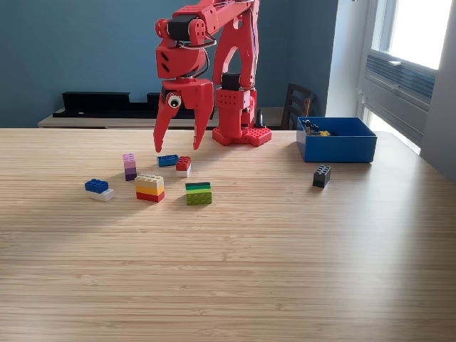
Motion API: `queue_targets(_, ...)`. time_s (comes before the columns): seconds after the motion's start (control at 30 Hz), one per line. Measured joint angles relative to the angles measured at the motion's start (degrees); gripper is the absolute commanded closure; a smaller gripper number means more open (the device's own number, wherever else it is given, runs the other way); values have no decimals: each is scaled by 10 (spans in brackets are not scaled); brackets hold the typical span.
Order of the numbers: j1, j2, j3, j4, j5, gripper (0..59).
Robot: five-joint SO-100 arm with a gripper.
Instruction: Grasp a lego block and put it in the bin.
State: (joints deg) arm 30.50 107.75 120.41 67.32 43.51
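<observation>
My red gripper (177, 146) hangs open above the table, its two fingers pointing down with nothing between them. Just below it lie a small blue lego block (167, 160) and a red-and-white block (183, 166). Around them sit a purple stack (129, 166), a blue-and-white block (98, 189), a cream-yellow-red stack (149, 188) and a green stack (198, 193). A black block (321, 176) lies alone toward the exterior view's right. The blue bin (336, 140) stands at the back right with a few small pieces inside.
The arm's red base (241, 134) stands at the table's far edge, left of the bin. A dark chair (297, 105) and a low black shelf (96, 102) are behind the table. A window is at the right.
</observation>
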Motion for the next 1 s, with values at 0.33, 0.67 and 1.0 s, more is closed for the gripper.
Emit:
queue_targets(0.33,-1,0,58,-82,0,284)
queue_targets(0.67,-12,0,120,-155,0,426)
queue_targets(1.0,-11,14,156,-205,-1,560)
